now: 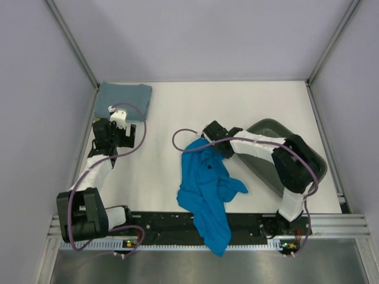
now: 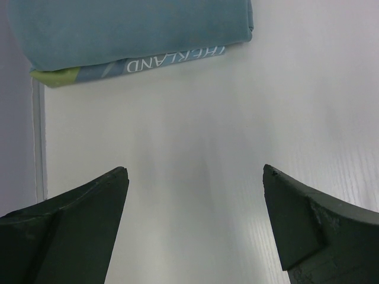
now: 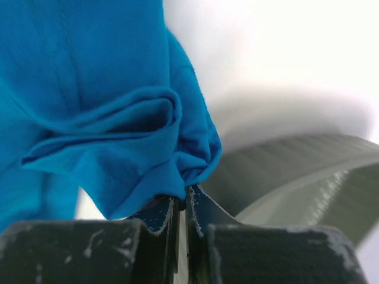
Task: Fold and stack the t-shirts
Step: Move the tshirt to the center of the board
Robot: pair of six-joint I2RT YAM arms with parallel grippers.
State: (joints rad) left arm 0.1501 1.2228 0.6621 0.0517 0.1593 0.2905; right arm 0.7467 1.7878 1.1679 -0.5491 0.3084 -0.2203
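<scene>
White tabletop, blue shirt bunched at 6 o'clock, right pincer pinching a fold. I'd bring the wide-open, empty left pincer over to spread it.

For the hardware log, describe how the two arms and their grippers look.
Both the left arm and right arm have white links between chunky black joints. A purple-grey cable loops loosely along each. The left gripper has dark, wedge-shaped fingers; the right gripper shows the same dark fingers, scuffed pale at the edges. No lettering visible.
</scene>
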